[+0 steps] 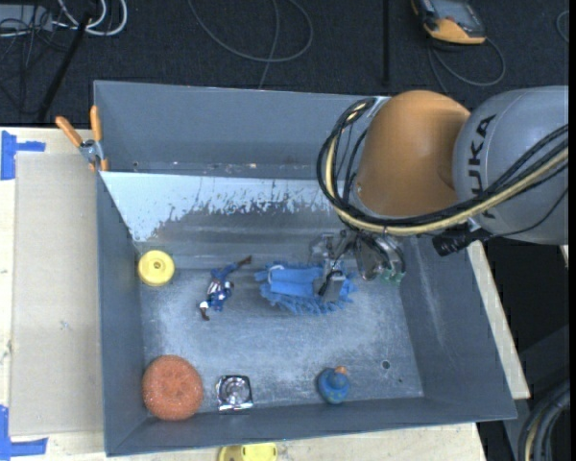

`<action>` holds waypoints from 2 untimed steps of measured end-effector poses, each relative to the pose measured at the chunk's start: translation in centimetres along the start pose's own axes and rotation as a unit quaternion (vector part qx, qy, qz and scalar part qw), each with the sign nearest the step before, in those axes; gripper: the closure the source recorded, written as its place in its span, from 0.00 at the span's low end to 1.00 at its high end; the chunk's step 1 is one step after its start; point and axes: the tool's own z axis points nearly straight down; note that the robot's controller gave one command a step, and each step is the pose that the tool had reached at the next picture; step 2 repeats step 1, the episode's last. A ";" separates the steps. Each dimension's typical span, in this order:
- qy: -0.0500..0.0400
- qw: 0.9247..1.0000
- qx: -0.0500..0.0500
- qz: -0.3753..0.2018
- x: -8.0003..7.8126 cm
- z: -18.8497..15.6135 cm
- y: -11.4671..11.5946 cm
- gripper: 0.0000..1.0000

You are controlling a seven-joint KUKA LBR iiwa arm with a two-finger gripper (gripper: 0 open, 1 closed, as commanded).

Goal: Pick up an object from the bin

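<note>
Set at right end of blue brush point(296, 288), with long axis stretching away leftward; grip state impossible to tell.

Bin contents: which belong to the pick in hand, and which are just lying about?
In hand: end effector; blue brush beneath it, mid-bin.
Lying about: yellow disc; small blue-white piece; orange scrubber; metal clip; blue knob.

Grey arm housing point(523, 157) reads "KUKA" (dark lettering).
</note>
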 end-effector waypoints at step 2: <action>-0.001 1.000 0.000 -0.022 -3.4 -9.7 -1.8 1.00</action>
